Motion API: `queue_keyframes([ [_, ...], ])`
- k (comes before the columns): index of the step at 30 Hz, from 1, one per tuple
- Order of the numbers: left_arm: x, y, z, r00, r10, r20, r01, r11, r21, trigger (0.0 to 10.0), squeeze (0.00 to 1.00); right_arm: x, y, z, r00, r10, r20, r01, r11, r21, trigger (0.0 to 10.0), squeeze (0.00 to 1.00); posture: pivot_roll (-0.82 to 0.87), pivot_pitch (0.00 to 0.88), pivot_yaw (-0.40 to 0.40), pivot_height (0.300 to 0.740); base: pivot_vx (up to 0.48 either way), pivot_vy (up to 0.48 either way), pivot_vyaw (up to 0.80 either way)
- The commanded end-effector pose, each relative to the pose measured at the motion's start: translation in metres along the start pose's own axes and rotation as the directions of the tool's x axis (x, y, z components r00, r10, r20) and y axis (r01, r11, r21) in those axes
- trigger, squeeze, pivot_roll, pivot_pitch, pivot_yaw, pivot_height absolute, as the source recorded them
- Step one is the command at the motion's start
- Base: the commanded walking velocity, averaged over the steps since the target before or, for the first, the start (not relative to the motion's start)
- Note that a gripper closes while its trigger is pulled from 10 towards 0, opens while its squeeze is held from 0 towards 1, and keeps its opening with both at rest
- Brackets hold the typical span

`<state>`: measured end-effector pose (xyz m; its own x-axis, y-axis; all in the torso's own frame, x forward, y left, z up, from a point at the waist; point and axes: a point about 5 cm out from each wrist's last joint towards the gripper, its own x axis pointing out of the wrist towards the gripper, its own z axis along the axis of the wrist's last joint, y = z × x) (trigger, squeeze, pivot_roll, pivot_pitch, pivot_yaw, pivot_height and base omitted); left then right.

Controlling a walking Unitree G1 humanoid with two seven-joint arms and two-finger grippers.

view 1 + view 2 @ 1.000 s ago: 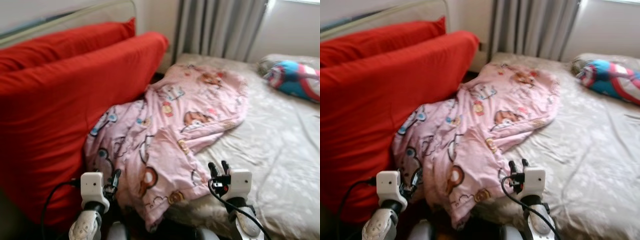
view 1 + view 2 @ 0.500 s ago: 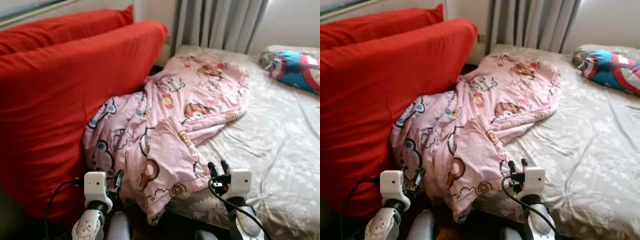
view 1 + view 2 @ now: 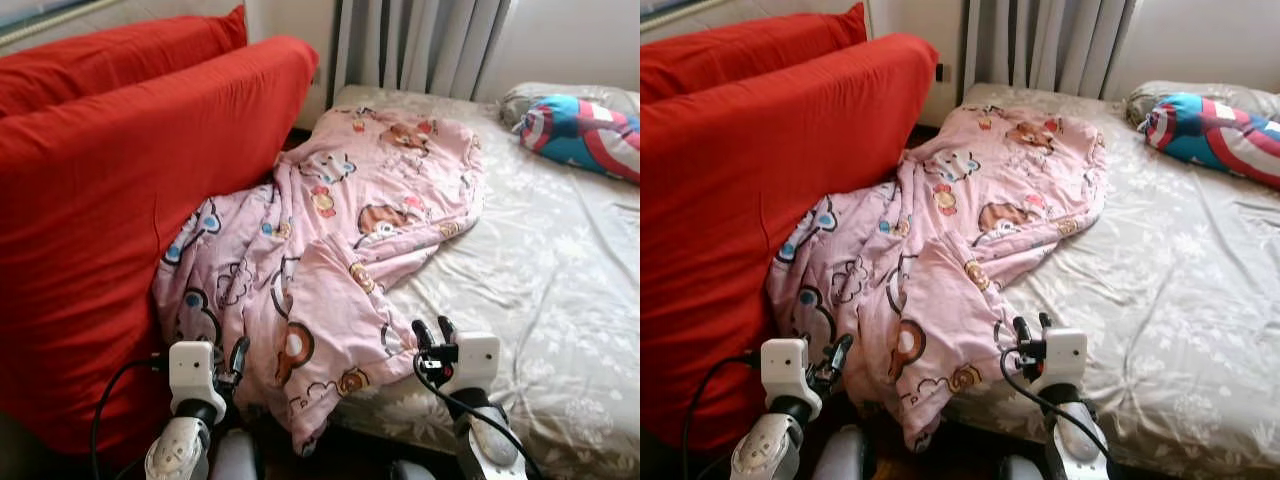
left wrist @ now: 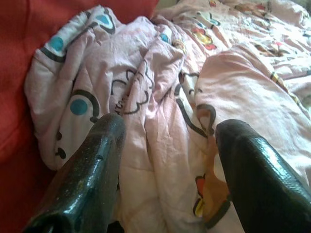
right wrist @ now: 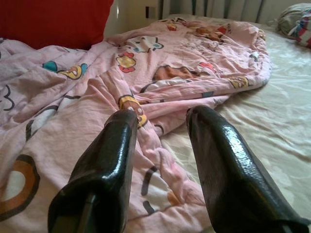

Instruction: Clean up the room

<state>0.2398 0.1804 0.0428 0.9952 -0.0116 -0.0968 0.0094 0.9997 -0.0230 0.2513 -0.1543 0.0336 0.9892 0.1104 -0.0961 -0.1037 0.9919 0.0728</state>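
Blanket: pink cartoon-print blanket [image 3: 340, 240] lay crumpled across the near-left part of the bed, one end bunched against the red mattress and drooping over the bed edge, the other end spread toward the curtains.
Bed: mattress with beige floral sheet [image 3: 540, 270], bare on the robot's right side.
Red mattress: big red mattress [image 3: 110, 220] stood on edge left of the bed, touching the blanket; a second red one [image 3: 110, 55] leaned behind it.
Pillow: blue-red-white shield-print pillow [image 3: 585, 135] sat at the far right of the bed, well apart from the blanket.
Curtains: grey curtains [image 3: 420, 45] hung behind the bed's far end.
Left gripper: left gripper [image 4: 167, 155] was low by the blanket's hanging end, fingers spread wide, nothing between them.
Right gripper: right gripper [image 5: 160, 145] hovered at the bed's near edge just beside the blanket's fold, fingers parted, holding nothing.
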Motion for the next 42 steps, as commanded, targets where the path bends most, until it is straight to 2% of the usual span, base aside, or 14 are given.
queue_keyframes([
  [1,0.001,-0.002,0.001,1.000,-0.013,0.001,0.013,1.000,-0.004,10.0,0.00,0.000,0.000,-0.003,1.000,0.004,-0.018,-0.004,1.000,0.006,10.0,0.00,-0.01,0.049,-0.051,0.633,0.274,0.000,0.00],
  [30,0.000,-0.001,0.001,1.000,-0.011,-0.001,0.011,1.000,0.000,10.0,0.00,0.003,-0.003,-0.012,0.999,-0.006,-0.051,0.007,1.000,0.022,10.0,0.00,-0.01,0.050,-0.049,0.633,0.289,0.000,0.00],
  [34,0.000,-0.001,0.001,1.000,-0.012,0.002,0.012,1.000,-0.001,10.0,0.00,0.005,-0.002,-0.014,0.998,-0.001,-0.060,0.003,1.000,0.029,10.0,0.00,-0.01,0.050,-0.049,0.633,0.000,0.000,0.00],
  [42,0.000,-0.001,0.004,1.000,-0.019,0.009,0.019,1.000,0.002,10.0,0.00,0.014,-0.005,-0.020,0.993,-0.015,-0.114,0.027,0.994,0.104,10.0,0.00,0.00,0.064,-0.045,0.633,0.000,0.000,0.00],
])
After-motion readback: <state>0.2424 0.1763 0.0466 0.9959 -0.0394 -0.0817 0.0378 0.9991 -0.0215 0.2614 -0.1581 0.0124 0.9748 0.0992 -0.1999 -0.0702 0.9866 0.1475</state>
